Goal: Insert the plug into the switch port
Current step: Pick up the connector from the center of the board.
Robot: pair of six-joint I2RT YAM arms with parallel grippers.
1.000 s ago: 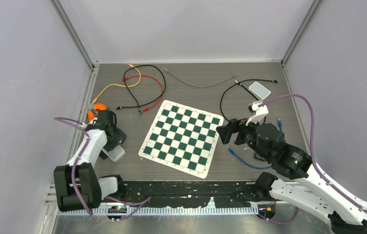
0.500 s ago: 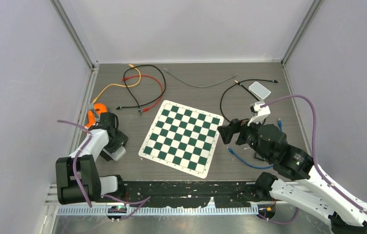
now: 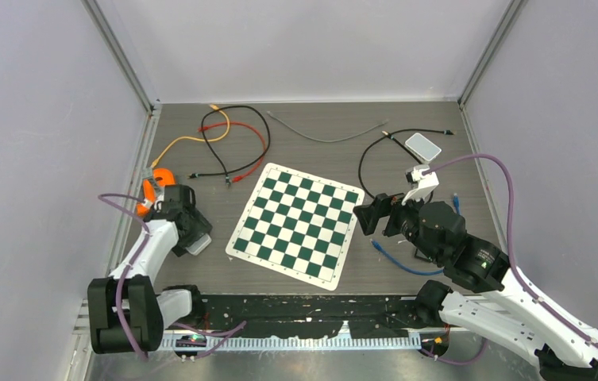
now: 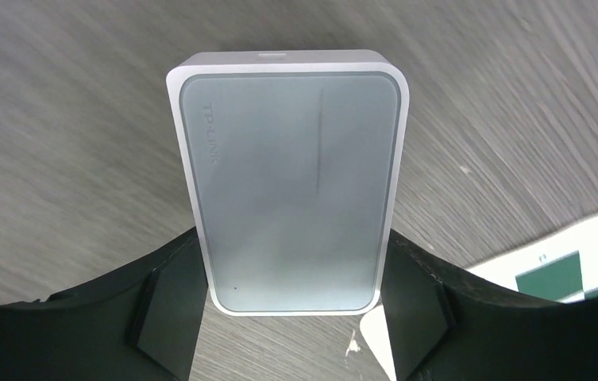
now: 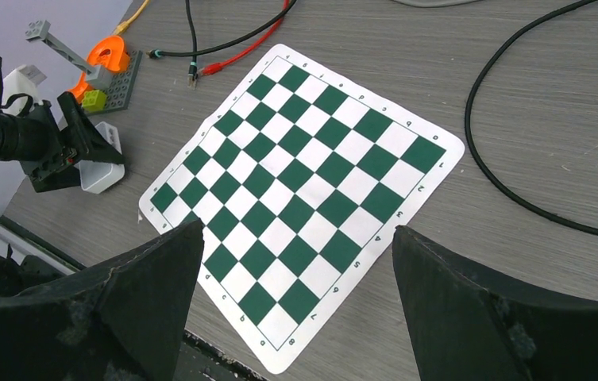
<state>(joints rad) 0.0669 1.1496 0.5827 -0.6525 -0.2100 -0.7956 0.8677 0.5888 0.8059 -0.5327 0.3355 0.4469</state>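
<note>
Left wrist view: left fingers (image 4: 164, 309) straddle the switch (image 4: 287, 182) beside the chessboard (image 4: 565, 274), grip unclear. Right fingers (image 5: 470, 302) spread, empty. Insertion not begun.

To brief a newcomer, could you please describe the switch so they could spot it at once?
Find the green-and-white chessboard mat in the centre; just off its left edge lies the switch, a flat white rounded box with a grey top. Unlike the similar white box at the far right, it sits between the fingers of the left pincer, near an orange piece.
</note>
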